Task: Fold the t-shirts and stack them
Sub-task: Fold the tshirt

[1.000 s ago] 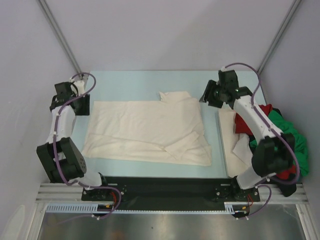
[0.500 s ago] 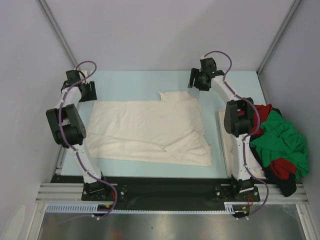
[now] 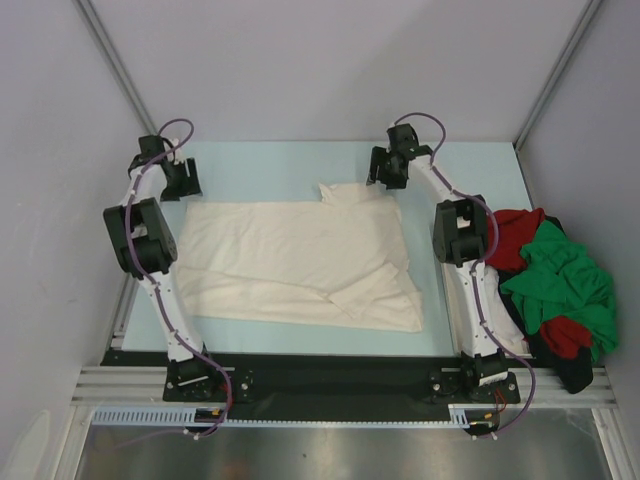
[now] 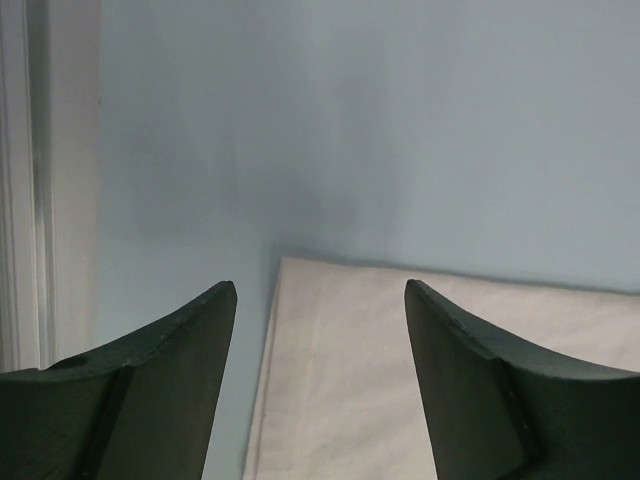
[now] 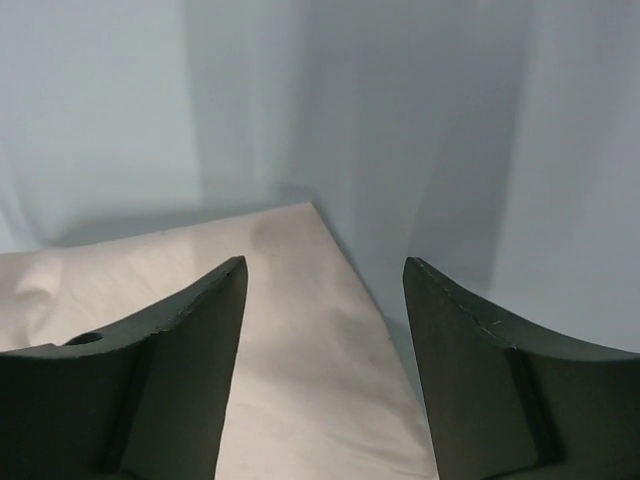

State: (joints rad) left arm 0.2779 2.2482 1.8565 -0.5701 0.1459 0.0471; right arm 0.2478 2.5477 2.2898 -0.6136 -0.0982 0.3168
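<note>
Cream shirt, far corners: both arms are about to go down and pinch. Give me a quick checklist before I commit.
1. Is the left gripper open and empty: ok.
2. Is the right gripper open and empty: ok.
3. Far left corner of the cream t-shirt lined up ahead of the left gripper: ok, slightly left of centre in the left wrist view.
4. Far right corner lined up ahead of the right gripper: ok, near centre in the right wrist view.
5. Cloth lying flat: not ok, the near right part is folded over and creased.
6. Height of either gripper above the cloth: cannot tell.
</note>
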